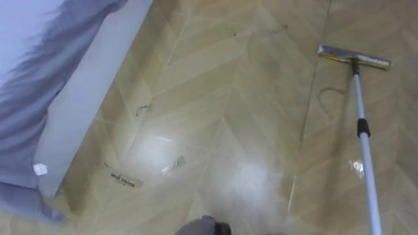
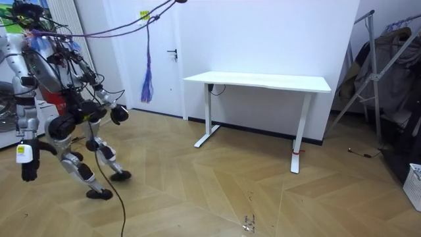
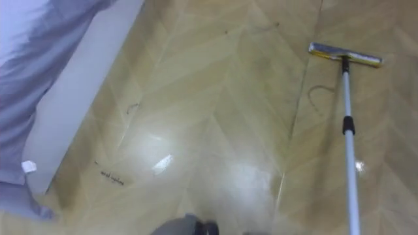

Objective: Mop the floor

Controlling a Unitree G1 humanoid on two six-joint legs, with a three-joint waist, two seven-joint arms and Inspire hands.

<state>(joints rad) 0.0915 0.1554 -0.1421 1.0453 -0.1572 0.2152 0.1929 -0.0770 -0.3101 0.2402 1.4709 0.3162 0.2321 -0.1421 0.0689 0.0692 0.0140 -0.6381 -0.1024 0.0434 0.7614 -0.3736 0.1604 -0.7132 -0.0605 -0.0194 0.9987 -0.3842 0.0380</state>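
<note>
A mop lies on the light wooden floor (image 1: 215,98) to my right. Its flat head (image 1: 354,57) is far right and its silver pole (image 1: 363,137) runs back toward me and leaves the picture at the lower right; the same pole (image 3: 348,143) shows in the right eye view. What holds its near end is hidden. Dark scribbled marks (image 1: 124,179) lie near left, a small one (image 1: 142,109) farther off, and a curved one (image 1: 330,98) beside the pole. In the room view I stand at the left, one dark hand (image 2: 29,168) hanging low and another (image 2: 118,113) held forward.
A white panel (image 1: 91,91) with grey-purple cloth (image 1: 32,72) over it runs along my left. In the room view a white desk (image 2: 263,82) stands against the wall, a clothes rack (image 2: 388,72) at the right, and a small shiny scrap (image 2: 248,224) lies on the floor.
</note>
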